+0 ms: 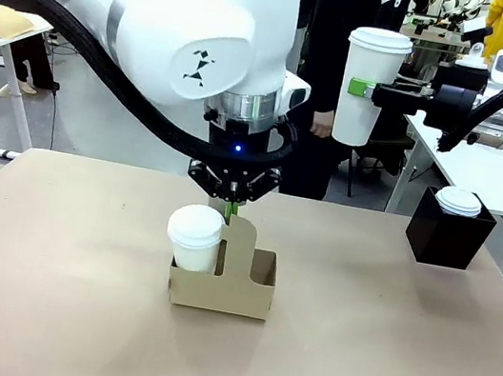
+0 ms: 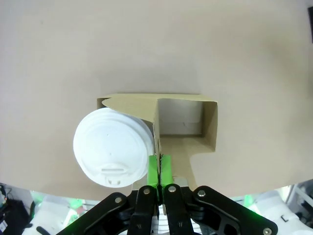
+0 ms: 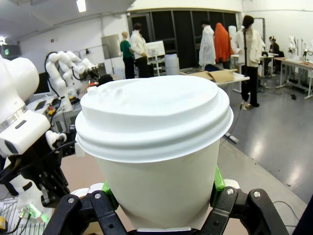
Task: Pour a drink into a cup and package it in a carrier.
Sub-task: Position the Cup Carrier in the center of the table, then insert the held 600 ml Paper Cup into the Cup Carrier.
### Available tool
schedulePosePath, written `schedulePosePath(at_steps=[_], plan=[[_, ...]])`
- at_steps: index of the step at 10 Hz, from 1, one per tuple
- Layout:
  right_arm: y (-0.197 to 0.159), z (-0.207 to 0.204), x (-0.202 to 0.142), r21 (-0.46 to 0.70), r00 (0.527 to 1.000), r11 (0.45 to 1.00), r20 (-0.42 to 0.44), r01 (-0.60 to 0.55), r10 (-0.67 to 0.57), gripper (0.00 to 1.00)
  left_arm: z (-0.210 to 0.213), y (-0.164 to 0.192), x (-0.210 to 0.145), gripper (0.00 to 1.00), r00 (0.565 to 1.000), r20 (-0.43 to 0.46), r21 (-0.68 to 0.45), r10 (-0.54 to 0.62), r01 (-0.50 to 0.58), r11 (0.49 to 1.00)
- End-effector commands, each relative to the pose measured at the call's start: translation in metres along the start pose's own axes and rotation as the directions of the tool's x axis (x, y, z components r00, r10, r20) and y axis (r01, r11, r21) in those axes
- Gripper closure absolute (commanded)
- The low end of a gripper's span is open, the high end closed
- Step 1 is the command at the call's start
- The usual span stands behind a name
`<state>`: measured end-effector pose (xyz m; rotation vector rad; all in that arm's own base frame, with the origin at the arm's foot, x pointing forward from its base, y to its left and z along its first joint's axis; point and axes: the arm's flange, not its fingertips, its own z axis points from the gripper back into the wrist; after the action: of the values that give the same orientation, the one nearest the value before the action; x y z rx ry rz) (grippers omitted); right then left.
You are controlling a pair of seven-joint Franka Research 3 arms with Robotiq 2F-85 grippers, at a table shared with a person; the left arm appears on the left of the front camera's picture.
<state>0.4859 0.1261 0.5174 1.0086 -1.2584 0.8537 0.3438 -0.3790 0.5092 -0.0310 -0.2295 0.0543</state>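
Note:
My right gripper (image 1: 367, 90) is shut on the tall white cup (image 1: 371, 85), which wears a white lid and hangs high above the table's far right. In the right wrist view the cup (image 3: 155, 142) sits between the green pads (image 3: 218, 179). The lid hides any drink. The brown cardboard carrier (image 1: 222, 284) stands mid-table. My left gripper (image 1: 232, 208) points straight down, shut on its upright centre handle panel (image 2: 157, 142). Another lidded white cup (image 2: 113, 146) sits in the carrier's left slot (image 1: 193, 236); the right slot (image 2: 181, 120) holds nothing.
A black box (image 1: 446, 235) with a white lid (image 1: 459, 201) on top stands at the table's far right. A person in dark clothes (image 1: 336, 57) stands behind the far edge. Bare tabletop (image 1: 51, 290) surrounds the carrier.

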Motion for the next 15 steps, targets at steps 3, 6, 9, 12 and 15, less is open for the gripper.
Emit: schedulePosePath(at_steps=[3,6,9,12,15], plan=[[0.0,-0.002,0.004,0.006,1.0,1.0,0.015,-0.005,0.005,0.2,-0.016,0.0,-0.011,0.98,1.0,0.01,0.042,0.007,-0.007,0.999],[0.0,-0.002,0.004,0.006,1.0,1.0,0.015,-0.005,0.005,0.2,-0.006,-0.003,-0.006,0.98,1.0,-0.002,0.01,-0.001,0.001,1.0],[0.0,-0.002,0.004,0.006,1.0,1.0,0.015,-0.005,0.005,0.2,-0.006,-0.003,-0.006,0.98,1.0,-0.002,0.01,-0.001,0.001,1.0],[0.0,-0.002,0.004,0.006,1.0,1.0,0.015,-0.005,0.005,0.2,-0.005,-0.004,-0.006,0.4,1.0,0.001,0.01,-0.002,0.002,1.0],[0.0,-0.002,0.004,0.006,1.0,1.0,0.015,-0.005,0.005,0.2,0.011,0.001,0.006,0.36,0.999,-0.032,-0.017,-0.032,0.032,0.999]])
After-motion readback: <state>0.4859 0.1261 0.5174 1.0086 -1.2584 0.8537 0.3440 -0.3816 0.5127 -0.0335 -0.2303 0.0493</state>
